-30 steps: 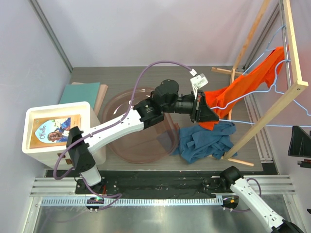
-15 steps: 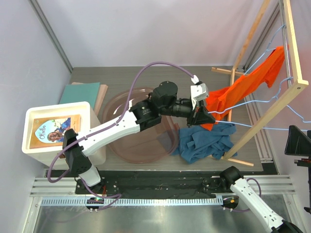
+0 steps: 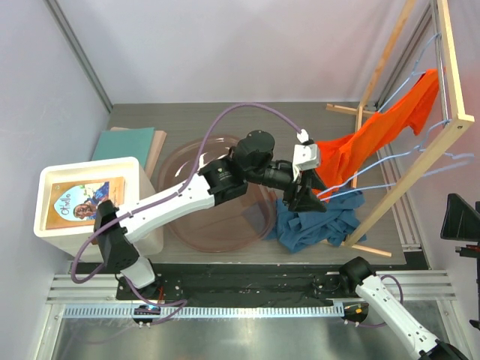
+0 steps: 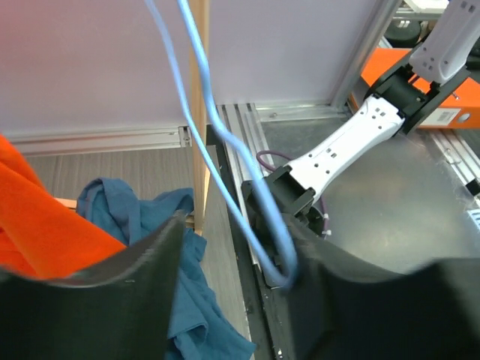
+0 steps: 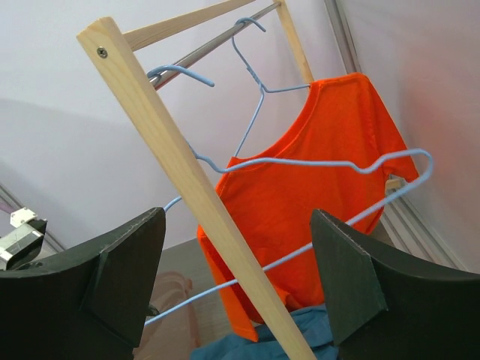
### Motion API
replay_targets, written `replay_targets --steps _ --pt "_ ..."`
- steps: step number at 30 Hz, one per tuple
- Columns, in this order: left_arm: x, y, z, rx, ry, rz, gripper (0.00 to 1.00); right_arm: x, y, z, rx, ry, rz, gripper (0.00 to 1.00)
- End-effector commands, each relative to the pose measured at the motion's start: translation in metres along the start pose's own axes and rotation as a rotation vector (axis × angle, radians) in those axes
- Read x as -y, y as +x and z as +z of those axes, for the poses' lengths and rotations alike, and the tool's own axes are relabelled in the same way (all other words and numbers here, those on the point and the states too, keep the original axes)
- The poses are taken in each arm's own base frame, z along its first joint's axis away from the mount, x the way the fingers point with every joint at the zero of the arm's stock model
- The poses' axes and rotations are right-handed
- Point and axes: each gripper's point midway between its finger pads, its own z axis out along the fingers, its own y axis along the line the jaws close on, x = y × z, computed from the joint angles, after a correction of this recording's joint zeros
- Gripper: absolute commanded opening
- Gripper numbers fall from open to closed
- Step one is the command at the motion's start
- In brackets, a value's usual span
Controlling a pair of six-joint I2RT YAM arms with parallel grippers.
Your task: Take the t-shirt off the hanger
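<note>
One orange t-shirt (image 3: 375, 131) hangs just beside left tool (image 3: 306, 196), hanger (image 4: 279, 271) between fingers (image 4: 112, 300).

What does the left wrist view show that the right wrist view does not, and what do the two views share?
Only the left wrist view shows the right arm and a blue hanger wire running between the fingers of the left gripper. Only the right wrist view shows the metal rail that the hangers hang from. Both show the orange t-shirt, the blue cloth and a wooden post.
</note>
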Motion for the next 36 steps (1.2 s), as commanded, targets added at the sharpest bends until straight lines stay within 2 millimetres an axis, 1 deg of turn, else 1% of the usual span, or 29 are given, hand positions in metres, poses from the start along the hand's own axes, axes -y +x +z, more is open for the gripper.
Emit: replay_targets --steps 1,2,3,4,5,6,7,8,10,12,13,14,15,16,17,18,19,20,21,23,24,25,27,28,31,33,34,35,36 --pt "0.010 -0.007 -0.019 0.028 -0.003 -0.009 0.65 0.003 -0.009 -0.003 0.039 -0.004 0.009 0.83" --pt "0.012 -0.016 -0.025 0.062 -0.006 0.005 0.69 0.004 -0.008 -0.003 0.039 -0.001 0.005 0.83" --pt "0.013 -0.015 -0.028 0.066 -0.009 -0.008 0.73 0.005 -0.008 -0.003 0.039 0.001 0.006 0.83" --pt "0.012 -0.010 -0.032 0.074 -0.011 -0.018 0.83 0.005 -0.006 -0.003 0.035 0.003 0.003 0.83" --pt "0.017 -0.019 -0.039 0.099 -0.010 -0.015 0.99 0.007 -0.005 -0.004 0.038 0.004 0.006 0.83" --pt "0.019 -0.019 -0.042 0.103 -0.012 -0.021 1.00 0.007 -0.005 -0.004 0.037 0.006 0.004 0.83" --pt "0.018 -0.010 -0.045 0.091 -0.020 -0.045 1.00 0.008 -0.004 -0.005 0.038 0.005 0.006 0.83" --pt "0.027 -0.021 -0.054 0.126 -0.015 -0.046 1.00 0.008 -0.005 -0.006 0.039 0.001 0.012 0.83" --pt "0.033 -0.021 -0.063 0.142 -0.021 -0.062 1.00 0.008 -0.006 -0.007 0.042 -0.004 0.017 0.83" --pt "0.039 -0.016 -0.076 0.151 -0.043 -0.100 1.00 0.008 -0.006 -0.008 0.045 -0.005 0.016 0.83" --pt "0.033 -0.013 -0.079 0.154 -0.096 -0.128 1.00 0.009 -0.006 -0.008 0.045 -0.008 0.017 0.83" --pt "0.032 -0.005 -0.084 0.148 -0.134 -0.178 1.00 0.009 -0.006 -0.009 0.047 -0.013 0.018 0.83" --pt "0.025 -0.001 -0.086 0.145 -0.191 -0.215 1.00 0.009 -0.005 -0.009 0.046 -0.014 0.016 0.83" --pt "0.015 0.012 -0.088 0.114 -0.258 -0.278 1.00 0.009 -0.003 -0.008 0.042 -0.016 0.015 0.83" --pt "-0.008 0.020 -0.093 0.116 -0.398 -0.335 1.00 0.008 -0.001 -0.008 0.040 -0.020 0.014 0.83" --pt "-0.020 0.032 -0.093 0.108 -0.469 -0.426 0.99 0.009 -0.001 -0.009 0.044 -0.024 0.016 0.83" --pt "-0.030 0.047 -0.094 0.082 -0.536 -0.487 0.98 0.009 0.002 -0.008 0.042 -0.024 0.012 0.83" --pt "-0.046 0.058 -0.097 0.076 -0.627 -0.527 0.97 0.009 0.003 -0.008 0.041 -0.027 0.013 0.83" --pt "-0.056 0.078 -0.089 0.038 -0.657 -0.580 0.96 0.009 0.006 -0.009 0.039 -0.029 0.012 0.83" --pt "-0.070 0.096 -0.083 -0.004 -0.720 -0.599 0.93 0.009 0.008 -0.008 0.039 -0.034 0.016 0.83" --pt "-0.074 0.098 -0.076 -0.024 -0.741 -0.577 0.93 0.008 0.010 -0.009 0.035 -0.042 0.019 0.83" --pt "-0.082 0.120 -0.068 -0.090 -0.772 -0.577 0.93 0.008 0.011 -0.009 0.034 -0.047 0.020 0.83" --pt "-0.090 0.134 -0.056 -0.140 -0.810 -0.523 0.93 0.007 0.012 -0.010 0.030 -0.055 0.017 0.83" --pt "-0.098 0.144 -0.046 -0.174 -0.806 -0.476 0.93 0.007 0.013 -0.010 0.031 -0.057 0.019 0.83" --pt "-0.100 0.153 -0.024 -0.200 -0.748 -0.362 0.91 0.006 0.011 -0.012 0.033 -0.073 0.022 0.83" --pt "-0.097 0.164 -0.010 -0.210 -0.704 -0.318 0.91 0.007 0.009 -0.015 0.038 -0.079 0.023 0.83" --pt "-0.094 0.160 -0.002 -0.184 -0.663 -0.301 0.91 0.008 0.009 -0.016 0.036 -0.080 0.024 0.83" --pt "-0.093 0.173 0.001 -0.201 -0.649 -0.304 0.92 0.009 0.009 -0.017 0.036 -0.081 0.024 0.83" --pt "-0.089 0.177 0.005 -0.205 -0.626 -0.304 0.94 0.009 0.009 -0.018 0.037 -0.082 0.030 0.83"
